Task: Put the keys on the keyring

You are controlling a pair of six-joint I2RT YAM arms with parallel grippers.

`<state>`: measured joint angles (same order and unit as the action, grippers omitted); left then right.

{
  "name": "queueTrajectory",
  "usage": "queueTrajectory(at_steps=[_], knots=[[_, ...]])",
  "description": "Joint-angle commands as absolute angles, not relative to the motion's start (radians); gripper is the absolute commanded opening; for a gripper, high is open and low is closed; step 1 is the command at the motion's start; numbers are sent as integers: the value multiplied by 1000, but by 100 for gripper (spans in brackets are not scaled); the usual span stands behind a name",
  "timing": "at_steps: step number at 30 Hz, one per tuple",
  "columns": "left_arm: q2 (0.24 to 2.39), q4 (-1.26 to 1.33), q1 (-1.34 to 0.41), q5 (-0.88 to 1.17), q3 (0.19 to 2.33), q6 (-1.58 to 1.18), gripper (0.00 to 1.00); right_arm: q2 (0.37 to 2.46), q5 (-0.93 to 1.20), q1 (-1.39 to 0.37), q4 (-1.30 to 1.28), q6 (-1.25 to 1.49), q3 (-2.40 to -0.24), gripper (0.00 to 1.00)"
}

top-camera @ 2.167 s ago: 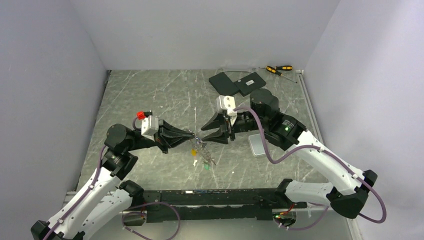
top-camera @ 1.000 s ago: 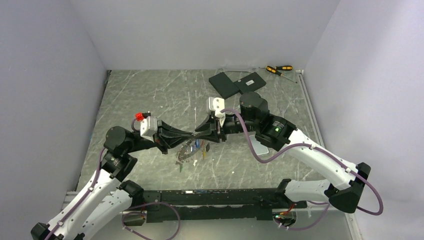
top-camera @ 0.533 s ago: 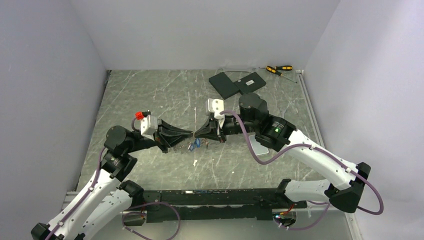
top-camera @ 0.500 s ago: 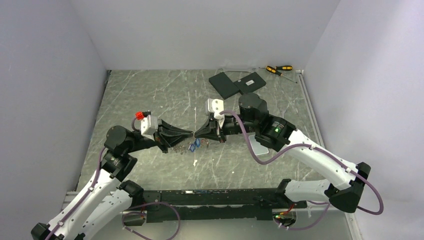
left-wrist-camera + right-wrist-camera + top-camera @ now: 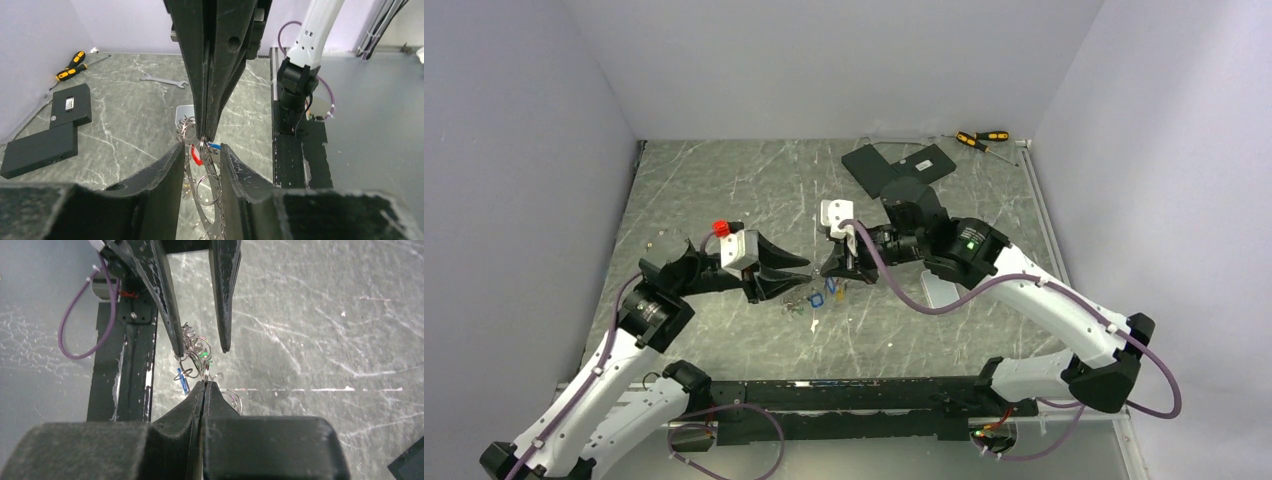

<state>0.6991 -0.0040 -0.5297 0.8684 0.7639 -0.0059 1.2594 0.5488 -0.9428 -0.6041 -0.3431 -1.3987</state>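
Keyring hangs pinched in right claw, left claw parted.

Two robot arms bend at the elbows and reach inward, so their grippers meet tip to tip midway between them. The left gripper points right with its jaws parted. The right gripper points left and slightly downward, with its jaws pressed fully together.

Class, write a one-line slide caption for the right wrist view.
Right gripper, jaws shut, pinches the keyring and its coloured keys between the open jaws of the left gripper.
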Motion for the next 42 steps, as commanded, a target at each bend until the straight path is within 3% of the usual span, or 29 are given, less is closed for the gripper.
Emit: queueTrajectory(at_steps=[1,9,26,28,30,36,37,39,42], knots=[[720,-174,-533,942,855,141,37,1274,496,-960,-690,-404,-1481,0],[812,-200,-550,945,876,132,35,1293,438,-996,-729,-424,-1496,0],[888,-178,-582,975,878,106,20,1336,415,-1022,-769,-447,-1523,0],[891,-187,-586,973,877,115,14,1337,416,-1023,-766,-449,-1525,0],[890,-196,-591,965,877,125,0,1338,417,-1023,-763,-449,-1528,0],[849,-187,-598,944,861,132,0,1307,412,-1023,-705,-430,-1493,0],[841,-181,-597,944,857,131,0,1296,418,-1023,-688,-425,-1479,4],[825,-175,-598,939,852,134,0,1269,425,-1023,-645,-411,-1447,24],[796,-160,-598,937,838,141,0,1222,426,-1018,-582,-390,-1386,44]])
